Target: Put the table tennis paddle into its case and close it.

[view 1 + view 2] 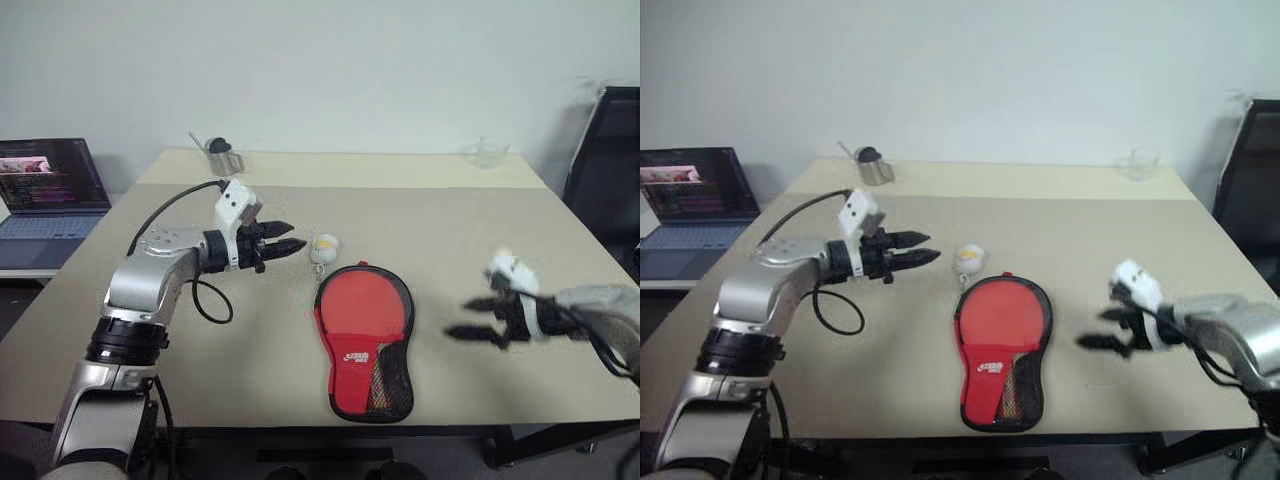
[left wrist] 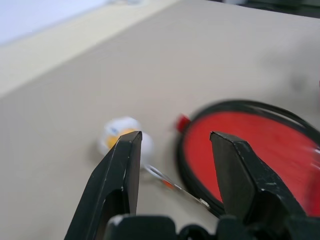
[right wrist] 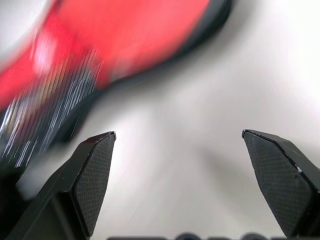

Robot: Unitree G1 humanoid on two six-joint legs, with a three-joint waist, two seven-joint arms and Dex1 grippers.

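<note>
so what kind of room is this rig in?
Most likely an office or lab workspace. A beige table sits against a plain wall, an open laptop showing a dark screen stands on a side desk to the left, and a black office chair is at the right.

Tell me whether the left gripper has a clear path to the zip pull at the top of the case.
Not entirely. The left gripper hangs open well above the table, pointing toward the case. Between them lies a small white and yellow ball on a cord beside the red pull, which it might nudge.
</note>
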